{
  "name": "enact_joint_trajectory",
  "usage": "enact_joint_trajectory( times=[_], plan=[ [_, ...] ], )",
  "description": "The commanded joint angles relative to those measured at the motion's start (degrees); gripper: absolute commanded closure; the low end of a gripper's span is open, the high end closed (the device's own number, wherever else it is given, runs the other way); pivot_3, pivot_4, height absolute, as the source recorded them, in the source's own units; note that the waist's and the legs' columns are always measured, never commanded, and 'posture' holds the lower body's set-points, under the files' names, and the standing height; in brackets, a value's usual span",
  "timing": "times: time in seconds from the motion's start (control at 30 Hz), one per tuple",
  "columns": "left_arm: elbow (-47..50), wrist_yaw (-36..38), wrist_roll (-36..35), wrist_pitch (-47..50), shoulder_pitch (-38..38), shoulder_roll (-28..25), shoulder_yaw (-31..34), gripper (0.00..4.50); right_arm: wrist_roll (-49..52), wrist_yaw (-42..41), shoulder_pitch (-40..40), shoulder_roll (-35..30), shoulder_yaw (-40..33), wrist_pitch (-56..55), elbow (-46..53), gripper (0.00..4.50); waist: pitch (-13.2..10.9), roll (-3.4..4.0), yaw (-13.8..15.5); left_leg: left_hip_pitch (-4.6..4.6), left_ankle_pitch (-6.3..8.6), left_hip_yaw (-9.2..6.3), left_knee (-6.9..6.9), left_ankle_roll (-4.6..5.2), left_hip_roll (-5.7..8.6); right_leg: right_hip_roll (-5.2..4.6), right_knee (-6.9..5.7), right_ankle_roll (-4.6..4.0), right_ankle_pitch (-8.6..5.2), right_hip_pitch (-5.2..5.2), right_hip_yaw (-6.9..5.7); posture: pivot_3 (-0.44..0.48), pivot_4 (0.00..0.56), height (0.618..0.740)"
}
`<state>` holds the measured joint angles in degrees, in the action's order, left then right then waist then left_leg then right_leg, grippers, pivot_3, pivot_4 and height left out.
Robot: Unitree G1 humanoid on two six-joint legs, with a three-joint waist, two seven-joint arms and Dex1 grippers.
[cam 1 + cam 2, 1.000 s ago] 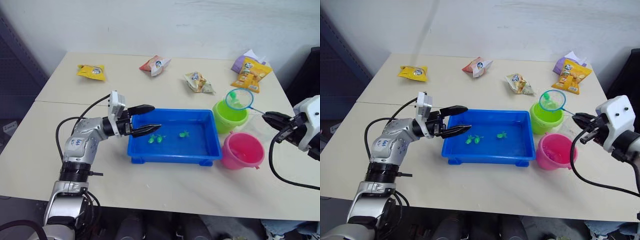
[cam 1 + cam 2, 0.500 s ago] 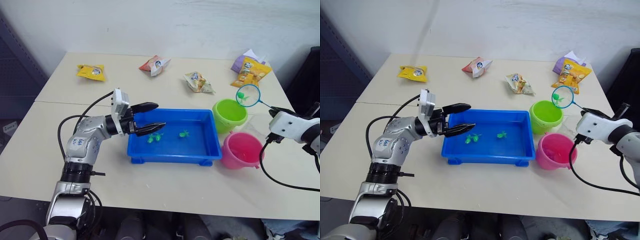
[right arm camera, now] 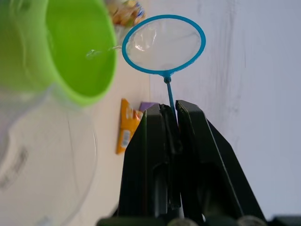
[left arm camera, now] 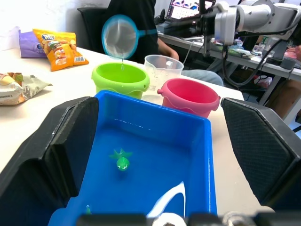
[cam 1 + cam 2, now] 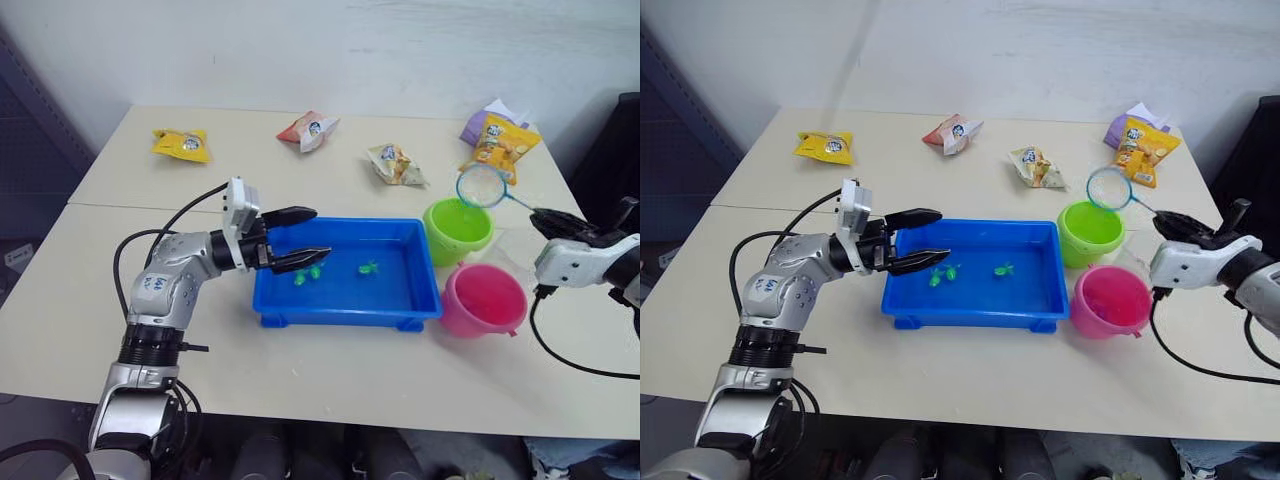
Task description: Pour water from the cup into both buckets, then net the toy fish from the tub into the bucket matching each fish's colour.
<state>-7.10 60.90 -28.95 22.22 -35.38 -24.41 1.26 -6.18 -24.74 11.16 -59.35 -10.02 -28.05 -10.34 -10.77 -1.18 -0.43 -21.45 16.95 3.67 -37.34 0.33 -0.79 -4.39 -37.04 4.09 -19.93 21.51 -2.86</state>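
Right claw clamped on the thin handle of the net, hoop held up in the air just past the green bucket, toward its 1 o'clock; mesh looks empty. Left claw fingers spread wide, holding nothing, hanging over the 9 o'clock end of the blue tub. Three green fish in the tub: two close together near the left fingertips, one nearer the middle. Pink bucket sits at about 5 o'clock from the green one, both just beside the tub's 3 o'clock end. Clear cup stands behind and between the two buckets in the left wrist view. Snack packets along the 12 o'clock side of the table: yellow one far left, red-white one, pale one, orange one on a purple one at far right.
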Motion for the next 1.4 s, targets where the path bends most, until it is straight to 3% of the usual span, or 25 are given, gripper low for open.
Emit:
enact_joint_trajectory(
  times=[0.03, 0.1, 0.3, 0.43, 0.87, 1.03, 1.23, 1.4],
  plan=[
    [1.5, 1.4, -0.1, -1.7, 2.0, -3.0, 2.1, 0.02, 22.5, -11.3, -2.5, 1.1, -1.8, 15.9, 16.1, 4.50, 0.0, 0.04, 0.0, 0.02, 0.00, -0.02, 0.03, 0.00, -0.02, 0.00, 0.00, 0.00, 0.00, 0.00, 0.01, 0.000, 0.150, 0.738],
    [0.8, 3.3, 0.1, -2.2, 3.5, -5.6, 2.5, 0.02, 25.0, -14.4, -2.4, 0.2, -0.4, 23.1, 21.9, 4.50, 0.0, 0.06, 0.0, 0.02, 0.00, -0.03, 0.04, 0.01, -0.04, 0.01, -0.02, 0.00, 0.00, 0.00, 0.00, 0.000, 0.150, 0.738],
    [0.5, 6.0, 0.4, -3.2, 7.3, -10.8, 3.1, 0.02, 15.9, -16.8, 1.6, -1.8, 7.9, 36.7, 30.6, 4.50, 0.0, 0.06, 0.3, 0.02, 0.10, -0.10, -0.02, 0.18, -0.03, -0.12, 0.03, -0.01, 0.00, -0.05, -0.01, 0.000, 0.150, 0.738],
    [1.4, 4.8, 0.3, -3.3, 8.2, -10.3, 3.1, 0.02, 6.6, -17.9, 3.4, -1.7, 13.6, 35.1, 29.7, 4.50, 0.0, 0.06, 0.5, -0.11, 0.14, -0.15, 0.00, 0.23, 0.03, -0.19, 0.15, -0.01, 0.00, 0.00, -0.07, 0.000, 0.150, 0.738],
    [3.5, 3.7, 0.5, -3.0, 9.4, -9.6, 2.4, 0.02, -6.5, -18.5, 8.3, 5.4, 21.2, 33.8, 20.7, 4.50, 0.0, 0.06, 0.1, -0.08, 0.12, -0.09, -0.02, 0.19, 0.03, -0.15, 0.06, -0.01, 0.00, 0.04, -0.05, 0.000, 0.150, 0.738],
    [3.5, 3.9, 0.7, -3.4, 9.7, -9.5, 2.2, 0.02, -4.3, -21.8, 8.6, 8.2, 21.4, 39.1, 24.7, 4.50, 0.0, 0.06, 0.1, -0.09, 0.12, -0.09, -0.05, 0.20, 0.03, -0.15, 0.04, -0.01, 0.00, 0.03, -0.06, 0.000, 0.150, 0.738],
    [3.5, 4.0, 0.9, -3.7, 10.1, -9.4, 2.2, 0.02, 9.7, -23.8, 6.9, 15.5, 13.8, 61.2, 33.8, 4.50, 0.0, 0.06, 0.2, -0.09, 0.12, -0.12, -0.02, 0.20, 0.02, -0.14, 0.03, -0.01, 0.00, 0.03, -0.07, 0.000, 0.150, 0.738],
    [2.9, 4.4, 1.1, -4.2, 9.8, -9.4, 2.0, 0.02, 15.8, -25.2, 6.8, 14.4, 9.4, 69.9, 37.2, 4.50, 0.0, 0.06, 0.2, -0.10, 0.15, -0.14, -0.02, 0.25, 0.02, -0.17, 0.07, -0.01, 0.00, 0.02, -0.07, 0.000, 0.150, 0.738]
  ],
)
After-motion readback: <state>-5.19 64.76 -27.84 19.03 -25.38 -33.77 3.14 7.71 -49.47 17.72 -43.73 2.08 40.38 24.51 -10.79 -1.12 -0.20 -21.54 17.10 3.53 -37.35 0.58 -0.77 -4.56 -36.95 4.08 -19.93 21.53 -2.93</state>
